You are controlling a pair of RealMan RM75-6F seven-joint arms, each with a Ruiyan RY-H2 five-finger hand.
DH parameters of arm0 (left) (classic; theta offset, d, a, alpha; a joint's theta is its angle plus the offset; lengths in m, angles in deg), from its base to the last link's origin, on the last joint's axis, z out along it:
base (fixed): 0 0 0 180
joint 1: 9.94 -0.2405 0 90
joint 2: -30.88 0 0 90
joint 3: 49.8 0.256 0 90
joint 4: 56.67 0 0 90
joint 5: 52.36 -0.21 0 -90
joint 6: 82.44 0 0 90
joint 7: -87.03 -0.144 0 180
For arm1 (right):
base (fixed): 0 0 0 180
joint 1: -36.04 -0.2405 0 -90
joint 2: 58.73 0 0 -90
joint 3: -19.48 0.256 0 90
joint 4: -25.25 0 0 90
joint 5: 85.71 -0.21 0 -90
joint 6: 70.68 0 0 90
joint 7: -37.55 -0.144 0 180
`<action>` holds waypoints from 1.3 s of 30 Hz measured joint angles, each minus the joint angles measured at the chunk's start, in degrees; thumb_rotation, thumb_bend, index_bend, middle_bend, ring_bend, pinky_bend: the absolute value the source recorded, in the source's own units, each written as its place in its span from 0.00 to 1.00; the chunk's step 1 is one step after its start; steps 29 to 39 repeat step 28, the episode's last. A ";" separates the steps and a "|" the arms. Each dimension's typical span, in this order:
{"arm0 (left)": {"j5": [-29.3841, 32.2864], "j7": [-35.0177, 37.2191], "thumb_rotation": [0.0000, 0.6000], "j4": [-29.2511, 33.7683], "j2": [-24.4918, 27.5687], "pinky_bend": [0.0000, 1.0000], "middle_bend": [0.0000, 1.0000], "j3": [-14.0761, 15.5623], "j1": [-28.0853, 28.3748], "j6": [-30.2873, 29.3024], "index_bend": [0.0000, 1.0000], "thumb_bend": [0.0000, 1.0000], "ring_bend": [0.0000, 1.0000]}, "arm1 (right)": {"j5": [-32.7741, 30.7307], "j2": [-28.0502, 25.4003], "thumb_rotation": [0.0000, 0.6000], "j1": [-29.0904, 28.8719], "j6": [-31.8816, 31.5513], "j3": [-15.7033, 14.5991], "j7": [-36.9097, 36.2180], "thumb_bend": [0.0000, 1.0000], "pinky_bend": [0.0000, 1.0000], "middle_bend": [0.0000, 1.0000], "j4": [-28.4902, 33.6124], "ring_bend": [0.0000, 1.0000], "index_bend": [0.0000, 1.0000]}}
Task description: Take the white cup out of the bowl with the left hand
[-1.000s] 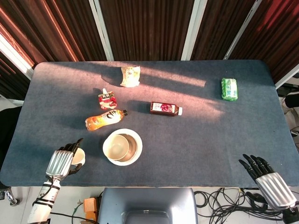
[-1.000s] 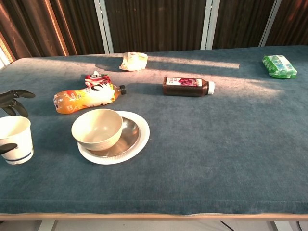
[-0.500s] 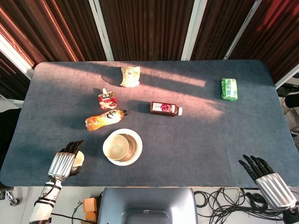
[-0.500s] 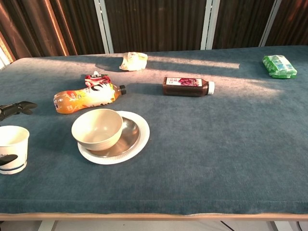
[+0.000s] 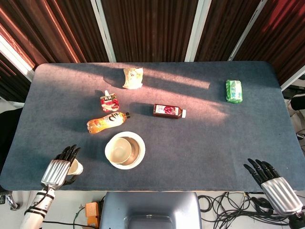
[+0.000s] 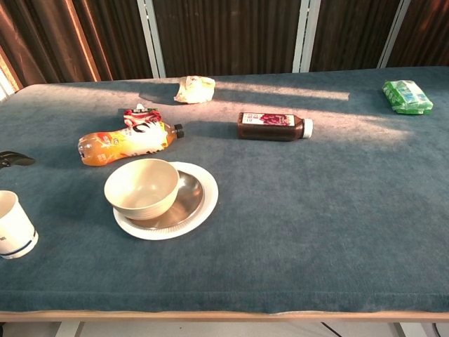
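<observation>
The white cup (image 5: 76, 167) with a blue band (image 6: 14, 226) is outside the bowl, at the table's near left corner and slightly tilted. My left hand (image 5: 57, 171) holds it from the left, fingers curled around its side; in the chest view only one dark fingertip (image 6: 15, 159) shows behind the cup at the frame's edge. The beige bowl (image 5: 119, 150) sits empty on a white plate (image 5: 138, 149), to the right of the cup (image 6: 140, 187). My right hand (image 5: 270, 182) hovers off the near right corner with its fingers spread, holding nothing.
Behind the bowl lies an orange drink bottle (image 5: 107, 121), with a red pouch (image 5: 109, 102) beyond it. A dark juice bottle (image 5: 168, 111) lies mid-table. A crumpled wrapper (image 5: 133, 77) is at the back and a green packet (image 5: 233, 90) at the back right.
My left hand has drawn back toward the near left corner, and the white cup has moved with it. The right hand has not moved.
</observation>
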 measured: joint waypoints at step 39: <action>-20.06 12.77 1.00 -7.02 7.84 0.17 0.00 5.39 -13.19 -18.79 0.00 0.26 0.00 | -3.16 0.94 1.00 0.36 0.30 1.61 2.11 0.00 0.12 0.00 1.22 0.00 0.00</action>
